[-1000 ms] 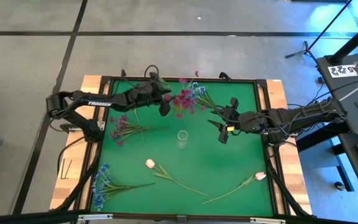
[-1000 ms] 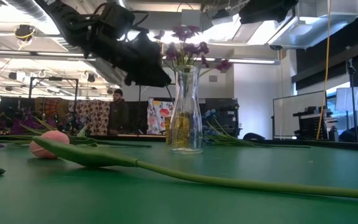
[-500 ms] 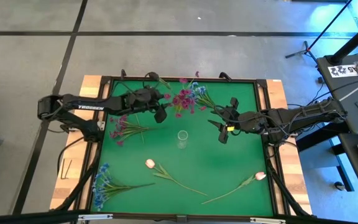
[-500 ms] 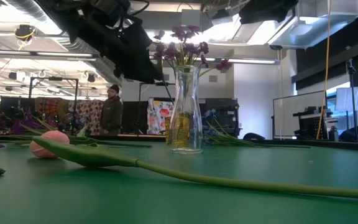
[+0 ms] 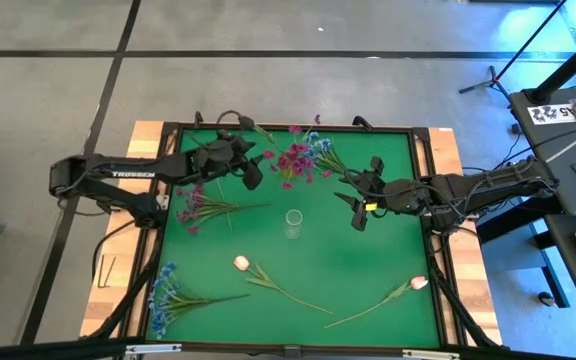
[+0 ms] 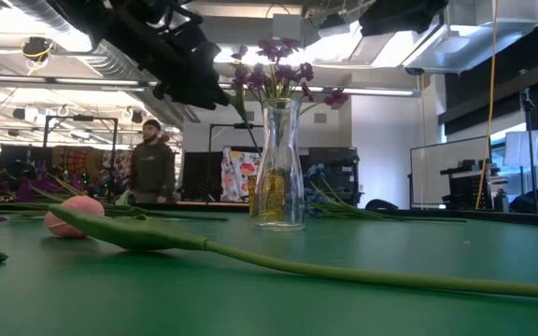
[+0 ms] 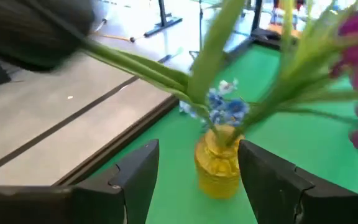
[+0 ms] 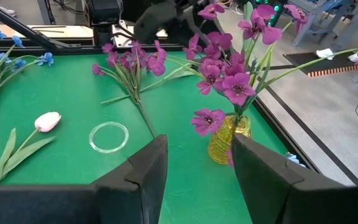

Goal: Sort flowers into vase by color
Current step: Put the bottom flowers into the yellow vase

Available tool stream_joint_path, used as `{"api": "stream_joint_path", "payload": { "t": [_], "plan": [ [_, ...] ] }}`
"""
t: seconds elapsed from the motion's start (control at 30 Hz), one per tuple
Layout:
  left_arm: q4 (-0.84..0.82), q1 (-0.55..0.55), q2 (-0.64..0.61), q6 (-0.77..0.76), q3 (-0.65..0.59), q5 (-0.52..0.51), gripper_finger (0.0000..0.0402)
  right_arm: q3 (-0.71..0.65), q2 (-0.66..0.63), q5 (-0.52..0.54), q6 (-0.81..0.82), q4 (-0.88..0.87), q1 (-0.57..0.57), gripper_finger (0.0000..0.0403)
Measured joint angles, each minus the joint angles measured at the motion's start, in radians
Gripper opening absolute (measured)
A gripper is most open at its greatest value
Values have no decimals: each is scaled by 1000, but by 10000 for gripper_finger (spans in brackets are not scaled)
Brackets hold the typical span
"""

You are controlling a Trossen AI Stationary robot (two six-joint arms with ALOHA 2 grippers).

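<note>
A yellow vase (image 8: 226, 142) holds magenta flowers (image 5: 293, 161) near the table's far edge. Right beside it, a blue spray lies on the mat. A clear glass vase (image 5: 293, 222) stands at the table's middle. A magenta spray (image 5: 199, 205), another blue spray (image 5: 169, 295) and two white-pink tulips (image 5: 243, 263) (image 5: 417, 283) lie flat on the green mat. My left gripper (image 5: 249, 172) hovers open just left of the magenta bouquet. My right gripper (image 5: 359, 211) hovers open to the right of the clear vase.
A raised dark frame (image 5: 420, 130) edges the green mat. The tulip stem (image 6: 344, 273) lies across the near part of the table. There is bare mat between the clear vase and the right gripper. A person (image 6: 152, 170) stands in the room beyond the table.
My left gripper has drawn back from the magenta bouquet toward the table's left edge, staying above the mat. The person in the room beyond has walked across the background. The flowers and vases have kept their places.
</note>
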Motion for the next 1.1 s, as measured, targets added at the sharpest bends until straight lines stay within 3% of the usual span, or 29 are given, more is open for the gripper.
{"api": "stream_joint_path", "payload": {
  "t": [0.23,0.57,0.9,1.1],
  "plan": [
    [-72,16,-106,-36,0,46,215,0,0,0,1,-6,0,177],
    [-16,14,-205,-30,-57,47,215,0,0,-4,32,-42,0,177],
    [503,78,-269,-67,-378,179,201,0,0,-8,43,19,0,177],
    [641,133,-201,-123,-410,229,200,0,0,-8,-5,73,0,177]
  ]
}}
